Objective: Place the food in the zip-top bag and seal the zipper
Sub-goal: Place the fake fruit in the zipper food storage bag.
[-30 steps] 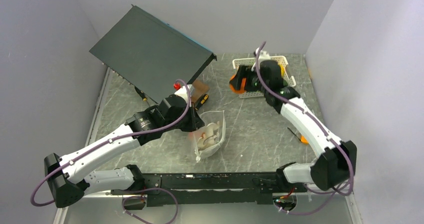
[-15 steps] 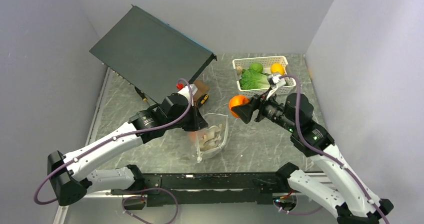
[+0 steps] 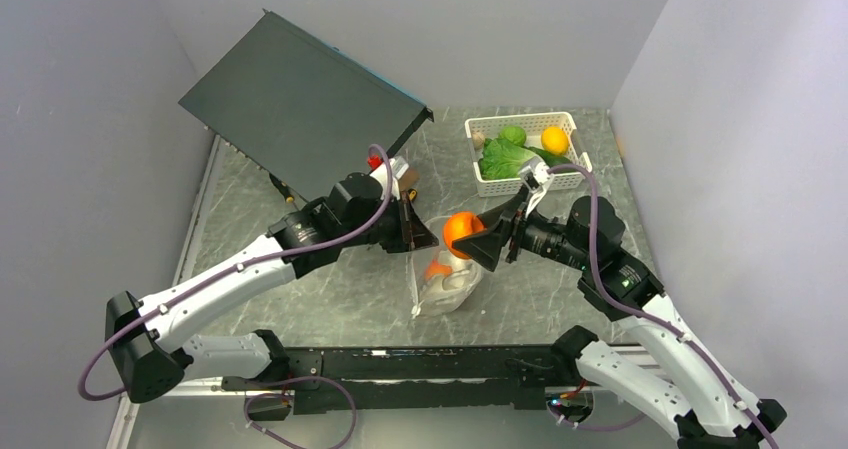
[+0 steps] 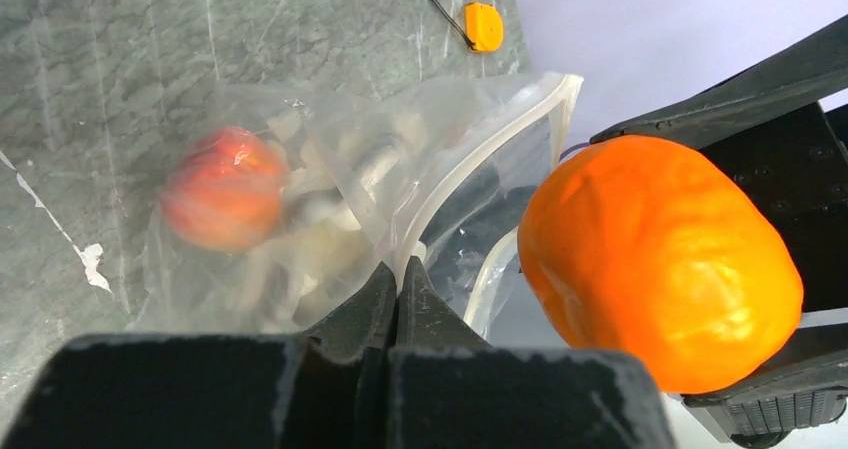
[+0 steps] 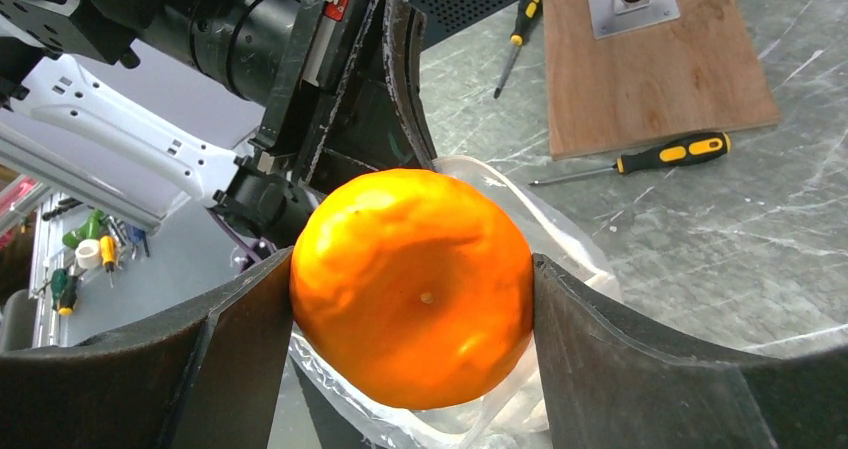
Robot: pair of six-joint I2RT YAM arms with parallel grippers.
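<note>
Far left, dark panel (image 3: 300,99): I see it big and flat at the back of the table (image 3: 520,294).
Wooden board (image 5: 660,54): flat on the table, with 2 black and yellow screwdrivers (image 5: 670,154) just beside it.
Left gripper (image 4: 398,281): pressed together on the rim of the zip-top bag (image 3: 447,287); it holds that edge up.
Zipper (image 4: 568,104): not sealed; the whitish strip curves round a wide open mouth.
Inside the bag: 1 pink-orange peach (image 4: 225,187) and some pale pieces, too blurry for me to name.
Orange (image 3: 461,231): up in the air right at the bag's mouth, not inside it.
Right gripper (image 5: 410,269): its 2 fingers are spread wide and squeeze the orange from both sides.
Basket (image 3: 520,118): white, at the back right, well apart from the bag; 1 yellow fruit (image 3: 554,139) and green pieces (image 3: 503,157) lie in it.
</note>
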